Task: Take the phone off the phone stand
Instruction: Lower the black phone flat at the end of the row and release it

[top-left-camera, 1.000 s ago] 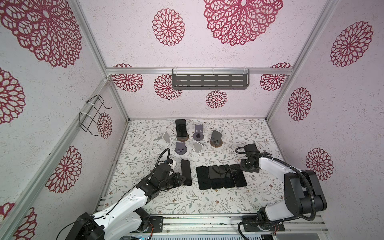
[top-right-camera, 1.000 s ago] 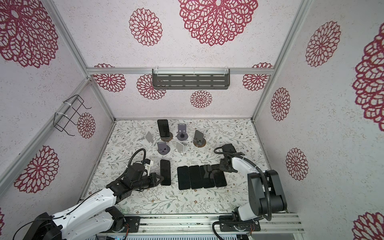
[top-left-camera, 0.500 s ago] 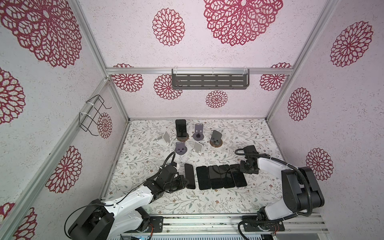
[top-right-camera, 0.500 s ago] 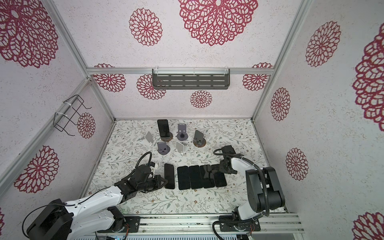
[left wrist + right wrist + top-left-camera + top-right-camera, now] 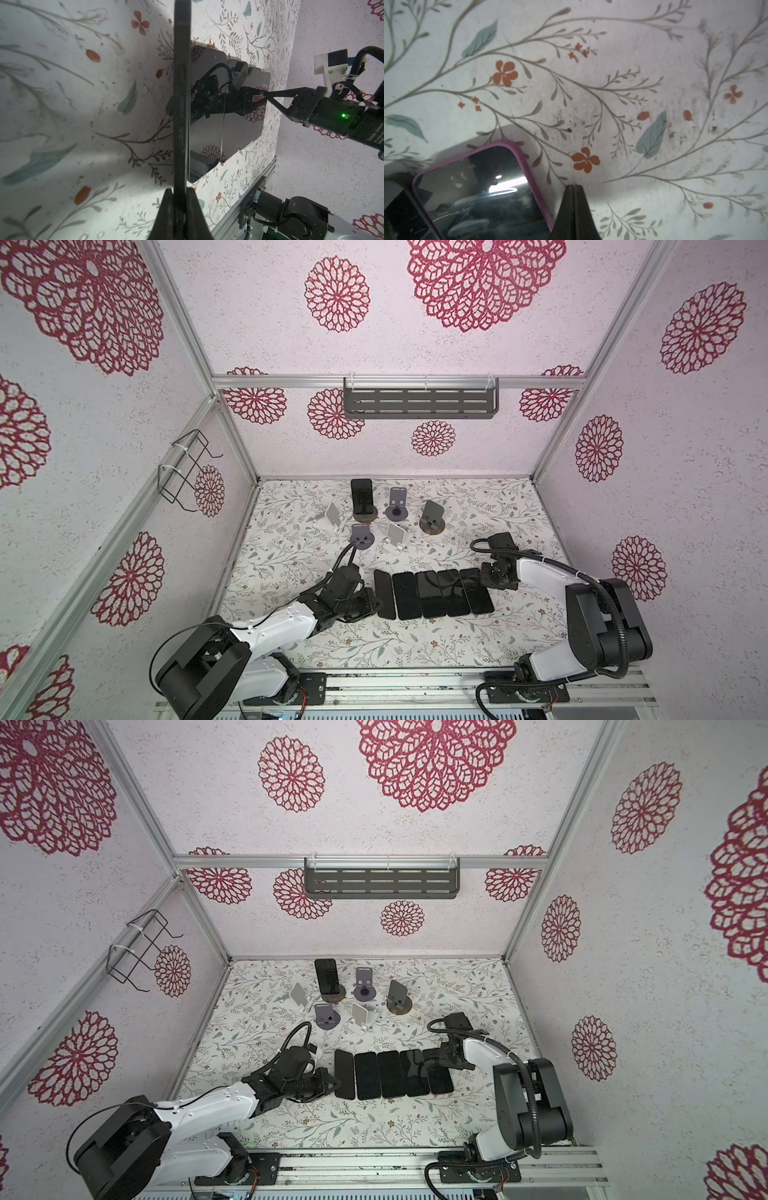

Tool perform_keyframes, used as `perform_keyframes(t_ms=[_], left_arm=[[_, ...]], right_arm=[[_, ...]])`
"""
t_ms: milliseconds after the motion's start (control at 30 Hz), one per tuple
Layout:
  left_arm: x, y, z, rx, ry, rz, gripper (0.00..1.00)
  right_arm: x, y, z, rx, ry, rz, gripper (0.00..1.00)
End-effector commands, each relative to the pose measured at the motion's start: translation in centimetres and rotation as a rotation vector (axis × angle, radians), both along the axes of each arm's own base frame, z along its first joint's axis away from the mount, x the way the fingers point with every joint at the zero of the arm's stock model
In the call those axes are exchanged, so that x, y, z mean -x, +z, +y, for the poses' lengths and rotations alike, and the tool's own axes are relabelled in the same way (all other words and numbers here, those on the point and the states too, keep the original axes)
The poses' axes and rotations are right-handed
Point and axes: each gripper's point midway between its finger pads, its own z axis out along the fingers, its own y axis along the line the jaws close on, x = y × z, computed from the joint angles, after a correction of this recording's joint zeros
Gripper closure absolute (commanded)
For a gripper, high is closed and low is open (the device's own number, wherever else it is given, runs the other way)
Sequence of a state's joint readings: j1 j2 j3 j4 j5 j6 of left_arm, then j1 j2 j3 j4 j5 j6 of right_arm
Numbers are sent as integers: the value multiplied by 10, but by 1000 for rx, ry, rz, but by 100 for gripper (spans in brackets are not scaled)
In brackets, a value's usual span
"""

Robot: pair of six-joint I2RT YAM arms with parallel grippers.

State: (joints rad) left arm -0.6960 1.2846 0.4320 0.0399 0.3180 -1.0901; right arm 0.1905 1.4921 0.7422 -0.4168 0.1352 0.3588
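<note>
Your L jaws, clamped on phone [image 5: 384, 593], just slid it up to the row [image 5: 440, 593] near worktop [image 5: 415, 639] front; R jaws shut, empty. Release due.

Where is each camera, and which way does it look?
Top views: high up front, looking down at the table; left arm and right arm show.
Left wrist: on that arm, faces along left gripper shut on black phone.
Right wrist: on that arm, faces the table past shut right gripper.
Shared: left wrist and top views both show right gripper.
</note>
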Motion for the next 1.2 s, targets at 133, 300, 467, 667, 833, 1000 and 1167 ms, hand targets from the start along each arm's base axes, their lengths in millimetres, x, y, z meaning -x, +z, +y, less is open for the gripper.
perform_keyframes(t_ms=[133,300,467,667,833,1000,1167], left_arm=[[-9,0,-18,44,-29,-5,100],[-15,-3,-25,40,-47,-10,100],[-15,-11,-29,41,-53,23,100],[-14,-20,-26,34,-22,61,85],[-10,-30,-21,-7,-11,95,74],[-10,-43,-14,-34,37,146,63],[-12,-45,-16,-31,47,155,54]], right_arm=[[2,15,-6,12,-13,-41,100],[5,17,-15,30,-50,-54,100],[4,21,-25,24,-95,-82,100],[3,25,-39,-9,-172,-149,99],[2,32,-47,-5,-199,-182,97],[-3,34,-31,-112,-175,-200,94],[-10,50,-26,-152,-171,-247,93]])
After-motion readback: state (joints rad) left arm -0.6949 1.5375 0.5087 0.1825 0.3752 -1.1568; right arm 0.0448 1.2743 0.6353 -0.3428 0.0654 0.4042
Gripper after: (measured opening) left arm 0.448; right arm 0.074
